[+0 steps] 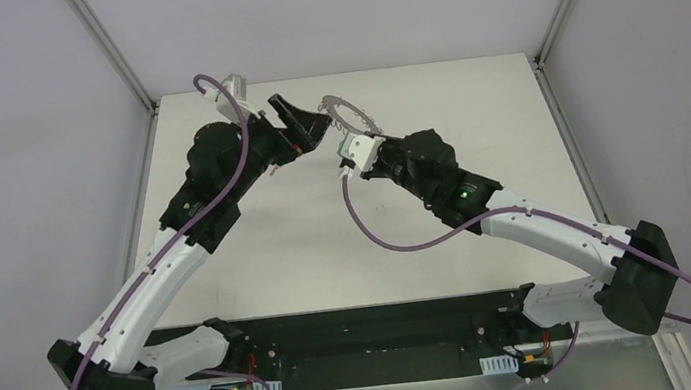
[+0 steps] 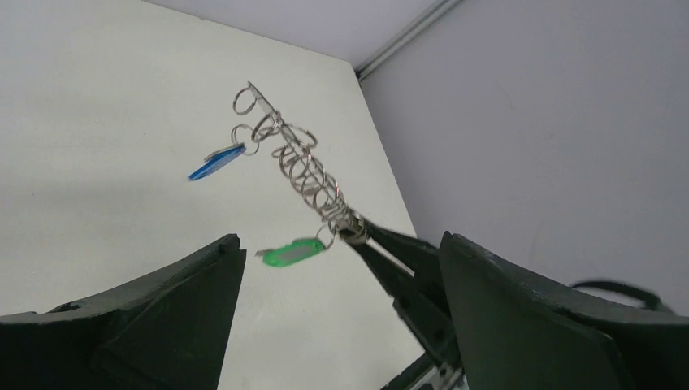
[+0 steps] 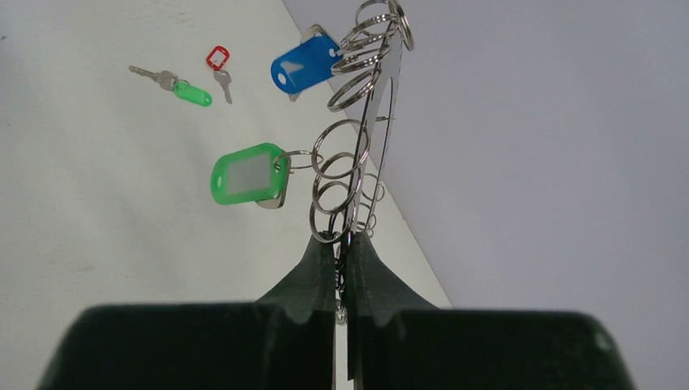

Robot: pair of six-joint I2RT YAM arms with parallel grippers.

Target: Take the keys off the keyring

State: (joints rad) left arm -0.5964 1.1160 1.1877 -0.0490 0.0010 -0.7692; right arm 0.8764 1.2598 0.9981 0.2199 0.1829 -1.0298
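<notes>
There is 1 keyring [image 3: 395,75]. It is a big flat grey ring with lots of little wire loops round its rim. There are 4 keys in all.

2 of the keys hang on the keyring. 1 has a blue tag [image 3: 304,65] and 1 has a big green tag [image 3: 247,175]. Each of these keys is mostly hidden behind its tag, with just a bit of silver peeking out.

The other 2 keys are off the keyring and lie on the white table [image 3: 97,211]. 1 has a small green tag [image 3: 192,94] and 1 has a red tag [image 3: 217,58]. In the right wrist view they lie to the left of the keyring, well apart from it and close to each other.

There are 2 pincers. The right pincer [image 3: 342,244] is closed tight on the rim of the keyring and holds it. Both wrist cameras see the keyring from its thin edge. The keyring sticks straight out past the right pincer's fingertips. The big green tag hangs just beside them, on the left of the keyring. The blue tag hangs nearer the far end of the keyring, on the same side.

The left pincer [image 2: 341,242] is spread wide and holds nothing. The keyring is out in front of it, past its 2 fingertips and not between them. From above, the left pincer is just to the left of the keyring and near it.
</notes>
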